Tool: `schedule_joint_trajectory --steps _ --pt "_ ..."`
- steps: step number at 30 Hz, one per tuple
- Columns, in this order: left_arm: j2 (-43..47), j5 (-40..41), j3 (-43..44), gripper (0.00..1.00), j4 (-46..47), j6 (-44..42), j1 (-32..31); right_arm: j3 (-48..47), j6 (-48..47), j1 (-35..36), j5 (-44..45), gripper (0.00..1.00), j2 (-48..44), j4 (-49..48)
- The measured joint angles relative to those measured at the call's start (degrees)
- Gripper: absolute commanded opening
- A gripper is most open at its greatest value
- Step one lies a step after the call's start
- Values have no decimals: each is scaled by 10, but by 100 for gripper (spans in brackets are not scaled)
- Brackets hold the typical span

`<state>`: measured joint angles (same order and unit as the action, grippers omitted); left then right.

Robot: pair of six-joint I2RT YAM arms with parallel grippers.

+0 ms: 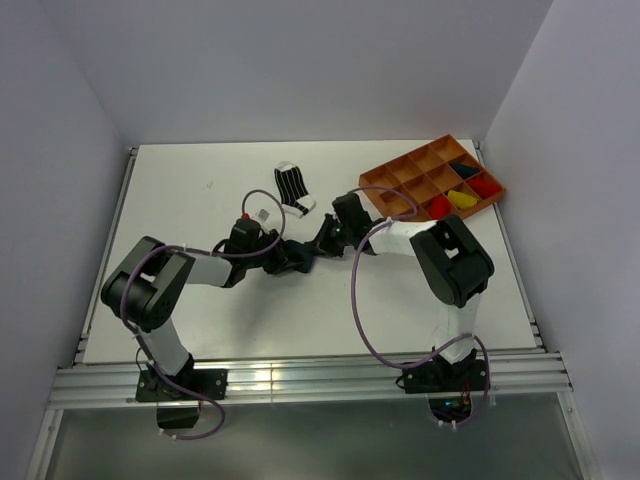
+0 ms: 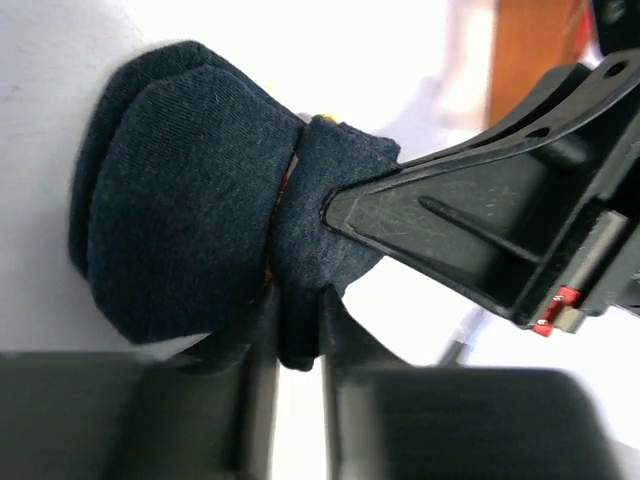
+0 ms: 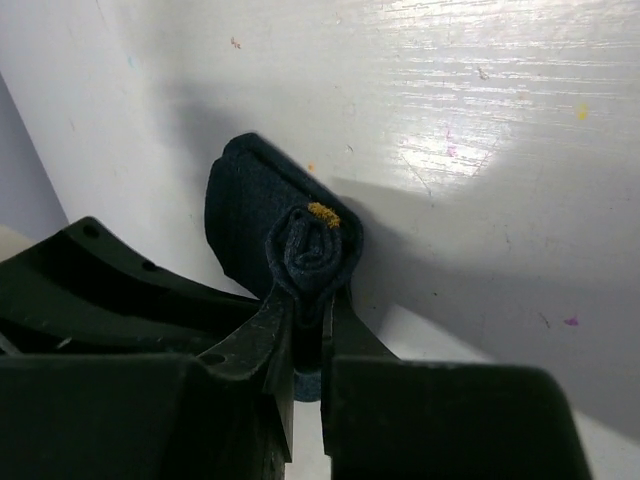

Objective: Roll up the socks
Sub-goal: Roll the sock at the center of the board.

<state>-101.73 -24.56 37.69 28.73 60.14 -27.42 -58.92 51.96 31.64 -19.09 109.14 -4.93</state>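
A dark navy sock lies partly rolled on the white table, a speck of yellow showing at the roll's end. My left gripper is shut on the rolled part from below. My right gripper is shut on the same roll from the opposite side, and one of its fingers reaches in from the right in the left wrist view. In the top view both grippers meet at mid-table with the navy sock showing between them. A black-and-white striped sock lies flat behind them.
An orange compartment tray stands at the back right, holding red, yellow and dark bundles. The table's raised edges run along the left and right sides.
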Motion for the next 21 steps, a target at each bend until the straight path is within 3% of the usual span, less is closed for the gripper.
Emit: schedule_joint_trajectory --steps 3,6,13,21 --pt "36 60 -1 48 -49 -33 -22 -13 -9 4 5 0 0 24" --pt "80 145 -1 54 -108 -72 -60 -32 -20 6 15 0 0 61" --pt "163 373 1 57 -193 -163 -198 -65 -35 11 33 0 1 130" --pt "144 558 52 56 -196 -268 -302 -93 -43 19 34 0 10 177"
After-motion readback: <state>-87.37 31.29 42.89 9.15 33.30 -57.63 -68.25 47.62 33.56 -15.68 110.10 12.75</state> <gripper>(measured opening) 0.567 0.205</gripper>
